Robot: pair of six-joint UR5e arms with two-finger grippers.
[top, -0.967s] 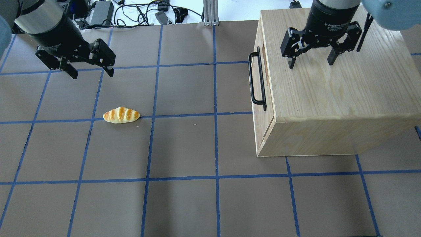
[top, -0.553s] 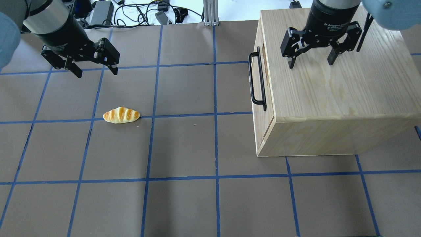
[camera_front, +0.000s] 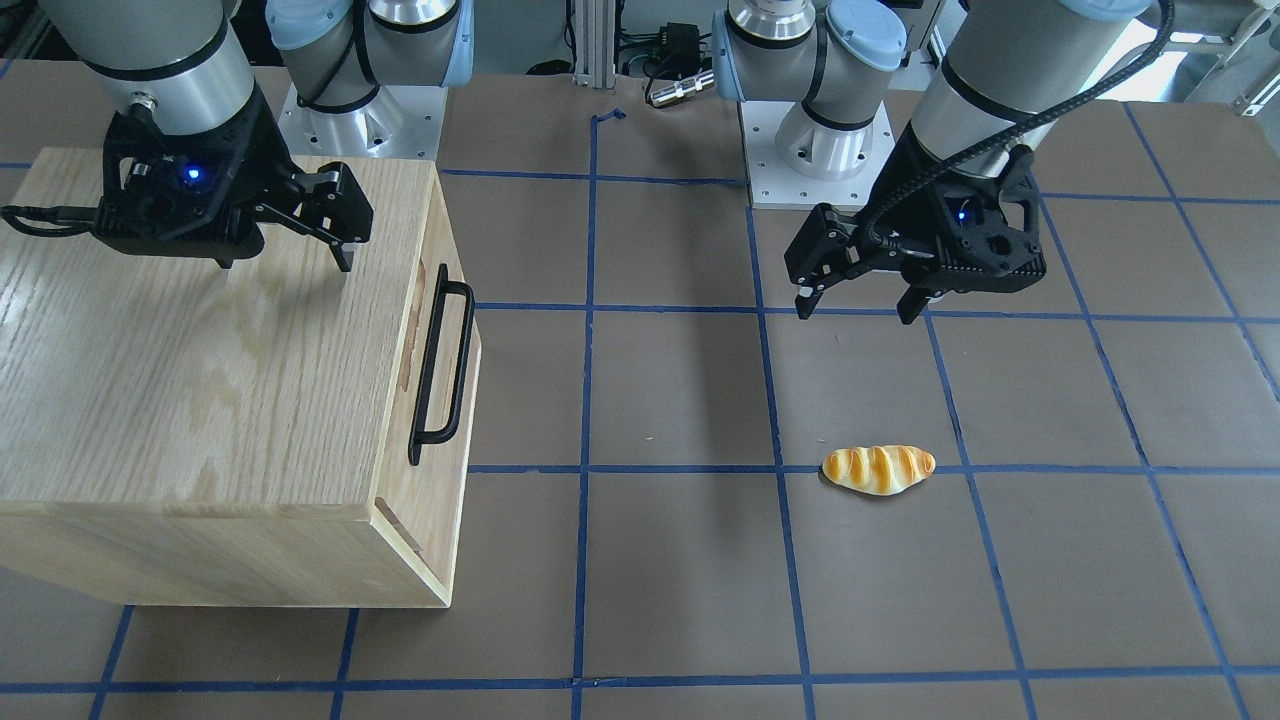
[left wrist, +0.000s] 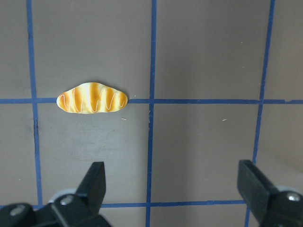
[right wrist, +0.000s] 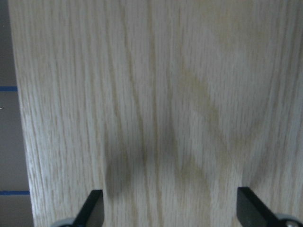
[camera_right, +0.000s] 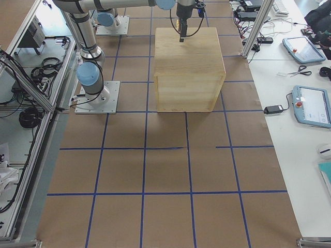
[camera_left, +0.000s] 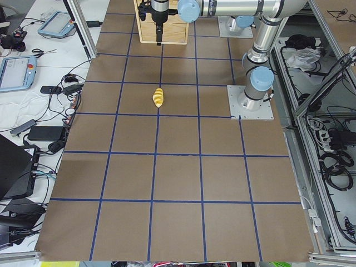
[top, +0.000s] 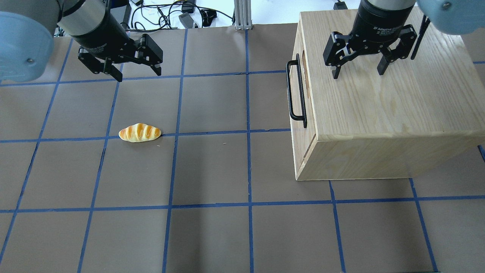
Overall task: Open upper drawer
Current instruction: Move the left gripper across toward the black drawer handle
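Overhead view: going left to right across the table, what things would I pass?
Bread roll → upper drawer handle → right gripper, open above the cabinet. The left gripper overlaps the roll's span, so I skip it.

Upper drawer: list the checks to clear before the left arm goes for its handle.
1. Upper drawer shut, front flush with the cabinet: ok.
2. Black bar handle free, nothing touching it: ok.
3. Left tool open and empty, jaws wide apart: ok.
4. Right tool out of the way, open above the cabinet top, back from the front edge: ok.
5. Bread roll off the likely straight path from left tool to handle: ok, it lies to one side.
6. Left tool level with the handle: cannot tell.
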